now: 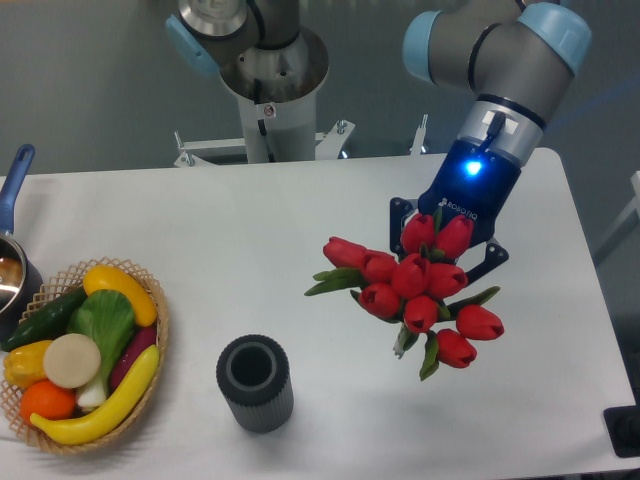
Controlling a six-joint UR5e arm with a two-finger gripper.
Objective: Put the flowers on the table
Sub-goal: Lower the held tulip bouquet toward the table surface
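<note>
The flowers (415,285), a bunch of red tulips with green leaves, hang in the air over the right half of the white table (300,220). My gripper (445,245) is right behind and above the bunch, and its black fingers frame the blooms. It looks shut on the stems, which the blooms mostly hide. The blooms point toward the camera and down. A short piece of pale stem shows under the bunch.
A dark grey ribbed vase (255,383) stands upright at the front middle, left of the flowers. A wicker basket (160,330) of fruit and vegetables sits at the front left. A pot with a blue handle (15,180) is at the left edge.
</note>
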